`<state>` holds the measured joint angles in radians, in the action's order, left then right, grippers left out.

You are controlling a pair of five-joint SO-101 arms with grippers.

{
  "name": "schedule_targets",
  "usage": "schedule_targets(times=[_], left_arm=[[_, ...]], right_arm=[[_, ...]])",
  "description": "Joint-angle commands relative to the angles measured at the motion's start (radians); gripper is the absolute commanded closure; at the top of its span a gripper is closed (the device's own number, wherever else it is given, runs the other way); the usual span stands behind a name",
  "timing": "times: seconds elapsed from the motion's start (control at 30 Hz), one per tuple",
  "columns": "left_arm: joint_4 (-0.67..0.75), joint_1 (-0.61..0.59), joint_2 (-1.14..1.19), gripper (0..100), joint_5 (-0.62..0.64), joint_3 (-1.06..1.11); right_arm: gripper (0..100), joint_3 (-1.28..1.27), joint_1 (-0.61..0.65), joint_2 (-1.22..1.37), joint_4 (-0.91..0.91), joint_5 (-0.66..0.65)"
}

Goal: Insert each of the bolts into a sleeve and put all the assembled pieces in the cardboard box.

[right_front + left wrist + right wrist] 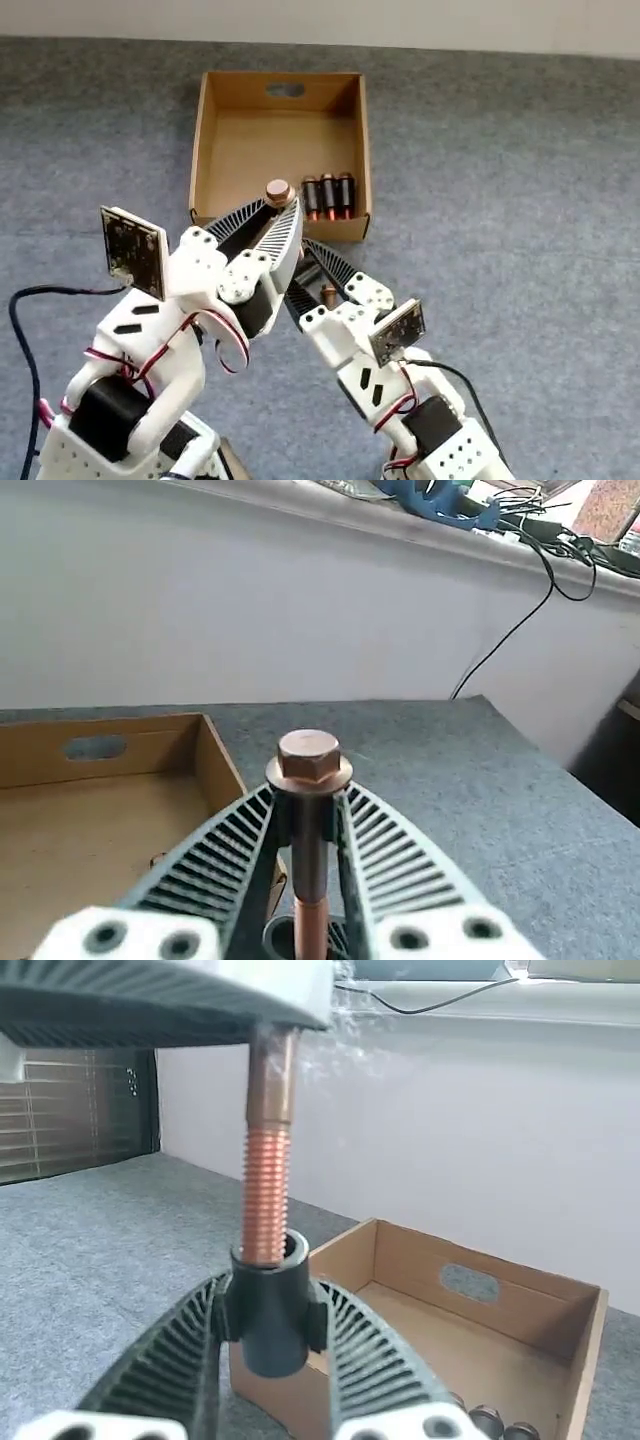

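Item one: your left gripper (310, 805), whose two ribbed black fingers (230, 850) pinched a copper-coloured hex-head bolt (308, 765) by the smooth shank just under its flanged head. The head stood above the fingertips and the threaded end hung below them. Item two: your right gripper (272, 1305), whose fingers (370, 1360) were closed on a short black cylindrical sleeve (268, 1335), one finger on each side. The sleeve was upright with its open mouth above the fingertips. The bolt's threaded end sat in that mouth, with the left fingers directly over the right ones. Item three: an open brown cardboard box (200, 150) with a hand-hole in its far wall, which lay just beyond both sets of fingertips on the grey carpeted table (520, 200). Item four: three assembled bolt-and-sleeve pieces (328, 196), which lay side by side against the box's near wall, close to the left fingertips in the high view.
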<state>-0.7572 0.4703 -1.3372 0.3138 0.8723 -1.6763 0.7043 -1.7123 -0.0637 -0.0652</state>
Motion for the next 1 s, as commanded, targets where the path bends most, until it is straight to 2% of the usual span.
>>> schedule_targets(times=[0.0, 0.1, 0.27, 0.57, 0.8, 0.87, 0.97], left_arm=[[-0.008, 0.015, 0.012, 99, -0.018, -0.033], [-0.003, 0.016, 0.012, 99, -0.118, 0.005], [0.095, 0.016, 0.012, 99, -0.221, 0.088], [0.115, 0.024, 0.001, 99, -0.221, 0.116], [-0.031, 0.024, -0.001, 99, -0.221, 0.111], [-0.032, 0.018, -0.001, 95, -0.221, 0.111], [-0.032, 0.019, -0.001, 84, -0.221, 0.111]], right_arm=[[99.2, -0.105, 0.001, -0.013, 0.016, 0.009], [99.2, -0.105, 0.001, -0.013, 0.016, 0.009], [99.2, -0.105, 0.001, -0.013, 0.016, 0.009], [99.2, -0.105, 0.001, -0.013, 0.016, 0.009], [99.2, -0.105, 0.001, -0.013, 0.016, 0.009], [99.2, -0.105, 0.001, -0.013, 0.016, 0.009], [99.2, -0.105, 0.001, -0.013, 0.016, 0.009]])
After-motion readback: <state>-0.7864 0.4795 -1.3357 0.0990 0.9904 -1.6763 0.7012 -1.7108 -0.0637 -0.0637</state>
